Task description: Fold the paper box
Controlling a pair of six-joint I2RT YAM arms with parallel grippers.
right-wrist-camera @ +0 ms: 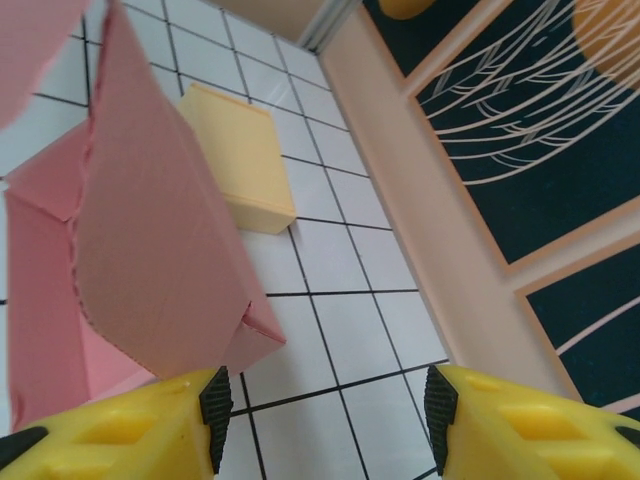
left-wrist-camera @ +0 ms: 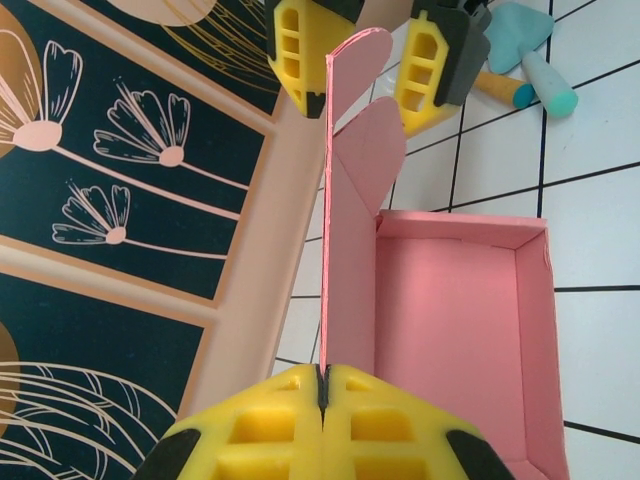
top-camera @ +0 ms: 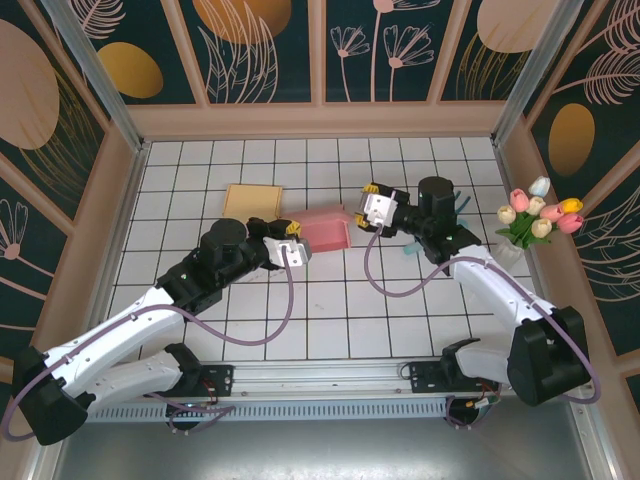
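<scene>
The pink paper box (top-camera: 325,228) lies open on the tiled table, its inside (left-wrist-camera: 450,330) facing up. One long side wall (left-wrist-camera: 350,290) stands upright. My left gripper (left-wrist-camera: 325,375) is shut on the near end of that wall. At the far end, my right gripper (left-wrist-camera: 362,95) is open, with the wall's rounded flap (left-wrist-camera: 368,150) off to one side, not between the yellow fingers. In the right wrist view the pink flap (right-wrist-camera: 150,230) rises beside the left finger (right-wrist-camera: 150,430) of my right gripper (right-wrist-camera: 325,410). In the top view the left gripper (top-camera: 293,240) and the right gripper (top-camera: 372,205) flank the box.
A flat yellow box (top-camera: 250,202) lies just behind and left of the pink one, also seen as a yellow box (right-wrist-camera: 240,160) from the right wrist. Teal tools (left-wrist-camera: 525,50) lie to the right. A vase of tulips (top-camera: 540,215) stands at the right wall.
</scene>
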